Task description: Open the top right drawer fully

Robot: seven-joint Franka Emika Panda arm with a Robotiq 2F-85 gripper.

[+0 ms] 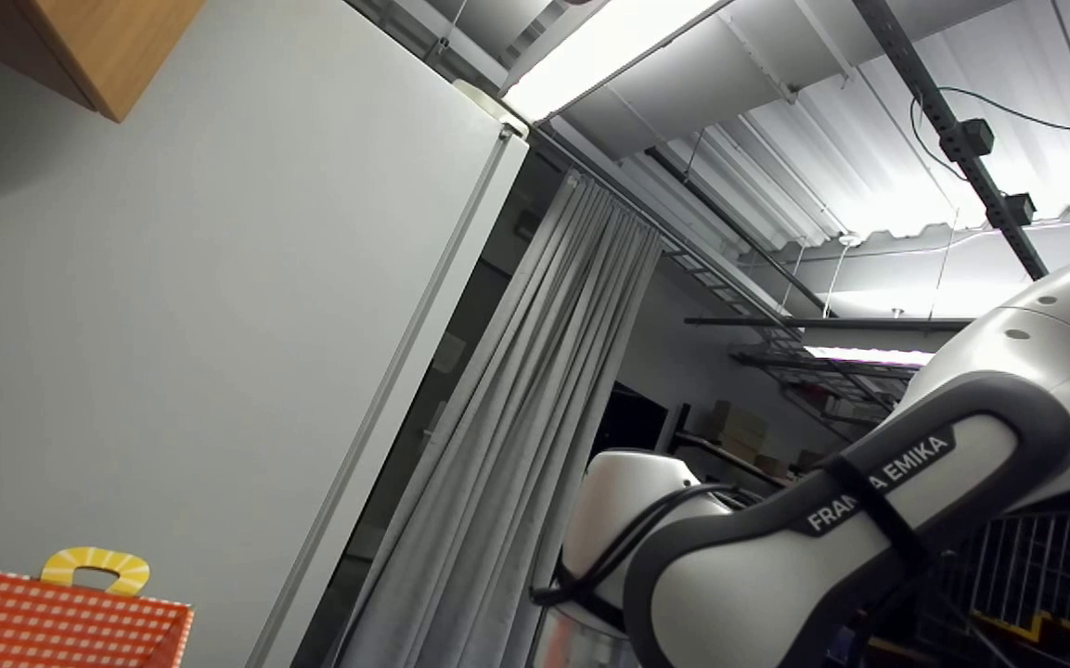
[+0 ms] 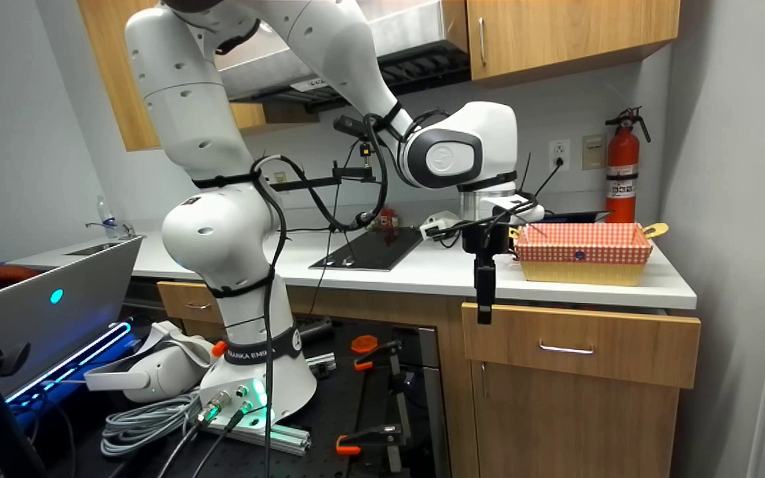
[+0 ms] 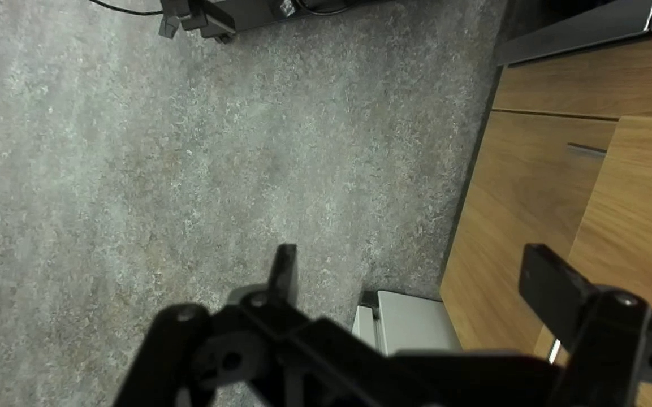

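The top right drawer has a wooden front (image 2: 634,345) with a silver handle (image 2: 566,348). It stands partly open, its front sticking out from the cabinet with a dark gap under the counter. In the wrist view the drawer front (image 3: 637,220) is at the right, and a bright bit of its handle (image 3: 555,350) shows beside the right finger. My gripper (image 2: 484,309) points down at the drawer's left end, left of the handle. In the wrist view my gripper (image 3: 410,251) is open with nothing between its fingers. Contact with the drawer cannot be told.
A red checked basket (image 2: 581,249) stands on the white counter (image 2: 671,282) above the drawer; the basket (image 1: 61,622) also shows in an exterior view. A fire extinguisher (image 2: 622,172) is behind it. A cupboard door (image 2: 574,425) is below. A grey wall (image 2: 734,265) is at the right.
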